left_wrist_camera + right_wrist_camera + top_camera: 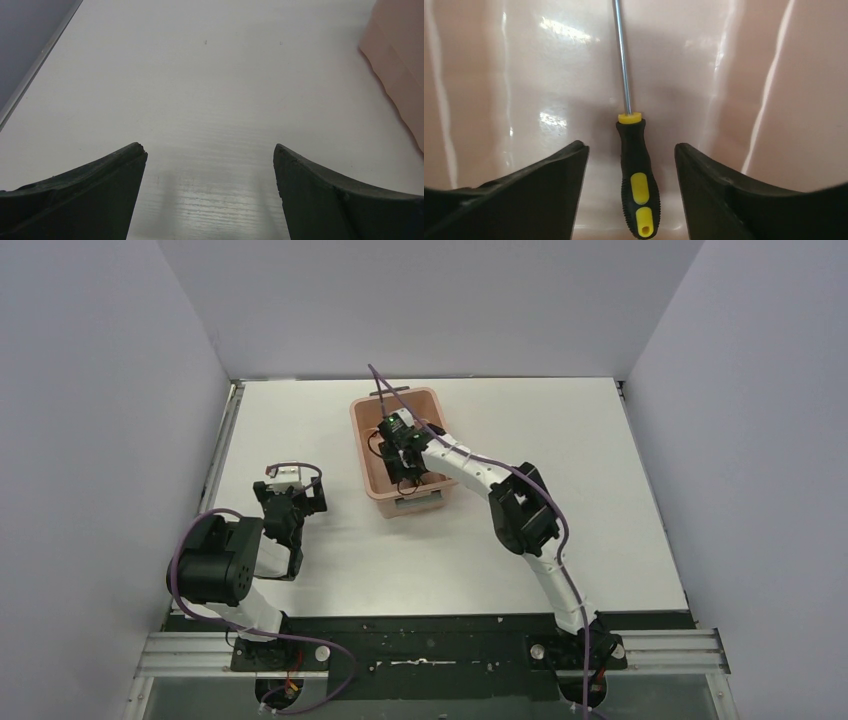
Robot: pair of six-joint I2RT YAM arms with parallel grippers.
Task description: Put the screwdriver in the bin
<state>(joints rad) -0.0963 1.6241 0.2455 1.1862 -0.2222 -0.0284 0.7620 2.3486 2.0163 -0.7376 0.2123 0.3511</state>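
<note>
The right tool [631, 146] was down inside the rectangular salmon-pink plastic bin [358, 440], its arm reaching over the right-hand rim. In the right wrist view, the small screwdriver [636, 175], with a thin metal shaft and a black-and-yellow handle, lay between the two dark fingers. Its shaft pointed away toward the far wall of the bin. The fingers stood about half open, with a clear gap on each side of the handle, so the right tool gripped nothing. The screwdriver appeared to rest on the glossy pink floor, though whether it lay fully flat could not be told.

The left tool [209, 148] hung wide open over the bare white table [200, 75], holding nothing, with a corner of the bin at the edge of its view.

The step in hand looked like the release, with the placing itself all but done. The next move would call for lifting the right tool straight up and out. The fingers should stay apart so they neither catch the handle nor drag it along, and the wrist should stay clear of the bin walls and rim.
</note>
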